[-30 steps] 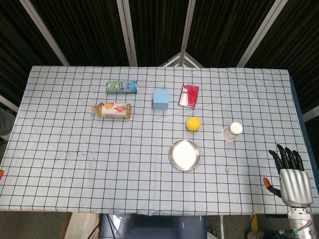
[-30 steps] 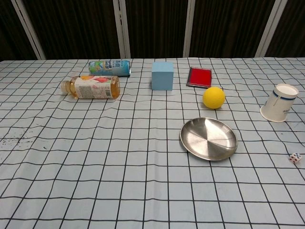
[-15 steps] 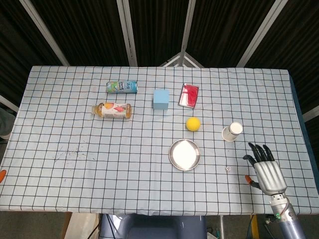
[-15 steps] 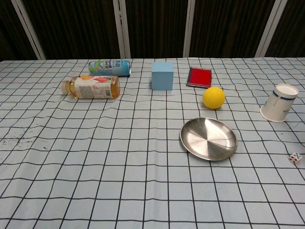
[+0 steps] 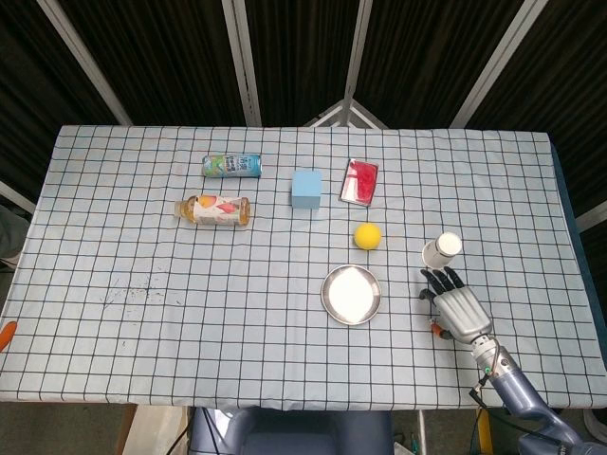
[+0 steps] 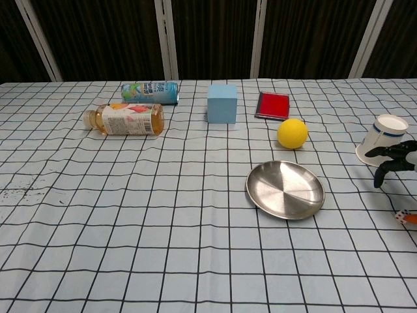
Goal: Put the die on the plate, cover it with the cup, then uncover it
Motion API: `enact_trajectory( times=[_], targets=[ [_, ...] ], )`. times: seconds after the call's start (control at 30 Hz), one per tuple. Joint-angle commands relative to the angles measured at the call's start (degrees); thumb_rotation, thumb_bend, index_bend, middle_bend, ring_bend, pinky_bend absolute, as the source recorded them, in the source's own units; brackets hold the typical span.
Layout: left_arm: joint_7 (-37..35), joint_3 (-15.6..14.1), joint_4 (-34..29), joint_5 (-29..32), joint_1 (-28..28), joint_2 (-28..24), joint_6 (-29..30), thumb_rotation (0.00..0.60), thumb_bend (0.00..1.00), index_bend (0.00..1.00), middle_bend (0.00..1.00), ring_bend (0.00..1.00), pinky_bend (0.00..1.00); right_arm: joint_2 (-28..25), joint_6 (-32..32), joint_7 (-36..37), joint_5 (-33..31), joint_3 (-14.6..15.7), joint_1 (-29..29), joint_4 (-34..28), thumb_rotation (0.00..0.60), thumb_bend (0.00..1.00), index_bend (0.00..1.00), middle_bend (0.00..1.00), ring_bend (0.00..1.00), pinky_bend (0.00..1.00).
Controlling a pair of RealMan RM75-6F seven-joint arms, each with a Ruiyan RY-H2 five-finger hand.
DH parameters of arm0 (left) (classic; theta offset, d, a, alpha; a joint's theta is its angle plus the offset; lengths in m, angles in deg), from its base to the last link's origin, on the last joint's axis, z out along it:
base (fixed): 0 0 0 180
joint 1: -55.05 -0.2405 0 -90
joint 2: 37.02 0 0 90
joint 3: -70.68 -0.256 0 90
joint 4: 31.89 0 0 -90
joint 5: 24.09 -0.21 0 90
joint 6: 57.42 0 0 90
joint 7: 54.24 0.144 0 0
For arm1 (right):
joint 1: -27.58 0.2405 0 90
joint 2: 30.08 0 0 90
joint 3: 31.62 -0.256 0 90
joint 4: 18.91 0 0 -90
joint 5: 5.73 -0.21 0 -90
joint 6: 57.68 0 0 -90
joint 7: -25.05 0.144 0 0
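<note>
Hovering low over the surface (image 5: 142, 237), the right hand (image 5: 458, 308) has its fingers spread and holds nothing, probably positioned to grasp the die (image 6: 402, 214) beneath it; the plate (image 5: 352, 294) lies bare, with the upside-down cup (image 5: 441, 251) just beyond.

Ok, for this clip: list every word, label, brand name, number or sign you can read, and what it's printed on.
No text here can be read.
Can: colourful printed wrap, lettering too blurred to read.
Bottle: label with a picture, print too small to read.
Paper cup: blue band only, no words visible.
Die: mostly hidden behind the right hand; pips cannot be counted.
Red packet: no print legible.
</note>
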Motion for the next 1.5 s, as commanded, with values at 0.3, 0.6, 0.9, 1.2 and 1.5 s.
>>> enact_trajectory(
  times=[0.3,0.6,0.9,1.2,1.5],
  targets=[
    [3.1,-0.3,-0.9,-0.3,0.4,0.7,-0.9,0.600,0.38,0.15,0.00,0.00,0.02,-0.5,-1.3,2.8,1.2,2.8,-0.4,2.9,0.600,0.26,0.37,0.09,0.09,0.00],
    [4.5,-0.6,-1.3,-0.8,0.4,1.0,-1.0,0.600,0.38,0.15,0.00,0.00,0.02,0.4,-1.4,4.8,1.6,4.2,-0.5,4.8,0.600,0.26,0.40,0.09,0.09,0.00],
    [4.6,-0.8,-1.5,-1.0,0.8,0.9,-1.6,0.600,0.38,0.16,0.00,0.00,0.02,0.9,-1.9,5.1,1.4,4.2,0.0,5.5,0.600,0.26,0.44,0.10,0.10,0.00],
    [4.5,-0.8,-1.5,-0.8,0.7,0.9,-1.5,0.600,0.38,0.16,0.00,0.00,0.02,0.1,-1.9,4.1,0.7,4.0,0.3,4.9,0.600,0.25,0.46,0.10,0.10,0.00],
    [5.3,-0.9,-1.8,-0.9,0.9,1.0,-1.9,0.600,0.38,0.16,0.00,0.00,0.02,-0.3,-1.9,3.7,0.2,4.2,0.4,3.9,0.600,0.26,0.51,0.10,0.10,0.00]
  ],
)
